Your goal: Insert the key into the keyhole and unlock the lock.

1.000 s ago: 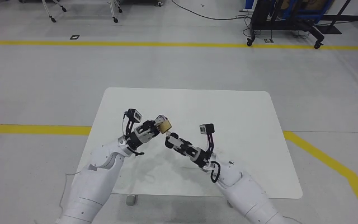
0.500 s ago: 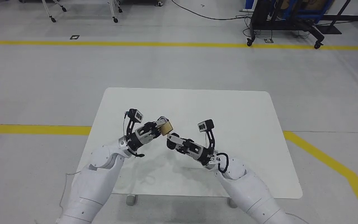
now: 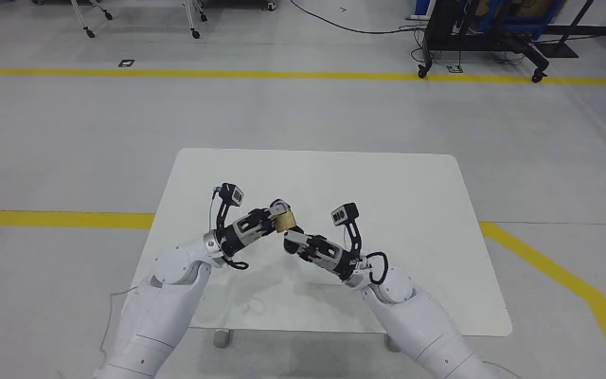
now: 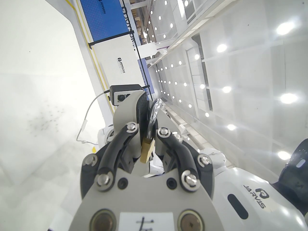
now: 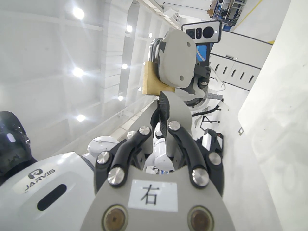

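So the lock (image 5: 150, 80) is a small brass padlock. I'd guess it's dense for its size, totally rigid, and slick on those smooth metal faces, so you want to pinch it across the flat sides of the body and leave the base free. That's pretty much the setup here. The left fingers (image 5: 176, 58) are clamped on the lock's upper body, covering part of the shackle (image 5: 154, 45). The desk (image 3: 426, 189) sits well below the lock.

The lock's long axis runs shackle to base. The base end points straight at the right fingers (image 5: 176, 111), which are pressed together with their tips touching the lock's base. The shackle points away from them. I can't actually make out the key or the keyhole, since both are hidden where those tips meet the lock.
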`<state>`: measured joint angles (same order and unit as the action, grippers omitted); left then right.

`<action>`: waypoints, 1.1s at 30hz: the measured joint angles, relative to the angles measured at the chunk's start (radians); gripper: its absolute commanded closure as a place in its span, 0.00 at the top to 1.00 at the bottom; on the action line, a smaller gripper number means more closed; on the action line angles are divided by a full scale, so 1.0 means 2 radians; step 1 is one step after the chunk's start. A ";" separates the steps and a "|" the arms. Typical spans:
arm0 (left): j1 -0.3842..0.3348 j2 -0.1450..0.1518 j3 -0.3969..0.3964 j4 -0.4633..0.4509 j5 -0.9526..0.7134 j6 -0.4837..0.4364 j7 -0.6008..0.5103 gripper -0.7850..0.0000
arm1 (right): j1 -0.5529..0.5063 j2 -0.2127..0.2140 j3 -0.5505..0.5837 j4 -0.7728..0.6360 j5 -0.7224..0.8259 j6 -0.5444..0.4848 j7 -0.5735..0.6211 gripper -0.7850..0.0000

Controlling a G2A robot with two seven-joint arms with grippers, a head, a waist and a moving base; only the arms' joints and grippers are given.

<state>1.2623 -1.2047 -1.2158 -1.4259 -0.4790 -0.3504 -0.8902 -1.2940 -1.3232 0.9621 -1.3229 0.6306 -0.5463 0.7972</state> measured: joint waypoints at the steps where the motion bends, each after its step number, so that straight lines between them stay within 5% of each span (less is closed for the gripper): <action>1: 0.001 0.000 0.000 -0.001 0.005 -0.004 0.000 0.00 | 0.001 -0.001 -0.001 0.002 0.025 0.014 0.018 0.00; 10: 0.011 0.002 0.000 -0.012 0.012 -0.025 0.000 0.00 | 0.014 -0.005 0.001 0.042 0.227 0.164 0.172 0.00; 18: 0.018 0.002 -0.002 -0.019 0.014 -0.044 0.008 0.00 | 0.026 -0.008 0.005 0.068 0.269 0.218 0.219 0.00; 19: 0.019 0.003 -0.003 -0.021 0.014 -0.047 0.010 0.00 | 0.027 -0.008 0.006 0.069 0.264 0.212 0.218 0.37; 20: 0.020 0.003 -0.003 -0.021 0.014 -0.049 0.013 0.00 | 0.026 -0.008 0.007 0.068 0.259 0.207 0.217 0.87; 21: 0.021 0.003 -0.004 -0.022 0.013 -0.052 0.016 0.00 | 0.026 -0.008 0.007 0.066 0.255 0.203 0.217 1.00; 27: 0.027 0.003 -0.008 -0.027 0.015 -0.053 0.032 0.00 | 0.012 -0.001 0.042 0.044 0.207 0.127 0.202 1.00; 33: 0.025 0.005 0.000 -0.038 0.138 -0.027 0.087 0.00 | -0.038 0.022 0.155 -0.013 0.204 0.061 0.197 1.00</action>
<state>1.3128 -1.1940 -1.2161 -1.5025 -0.2023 -0.4044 -0.7162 -1.3697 -1.2794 1.2721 -1.3492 1.0385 -0.4251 1.1903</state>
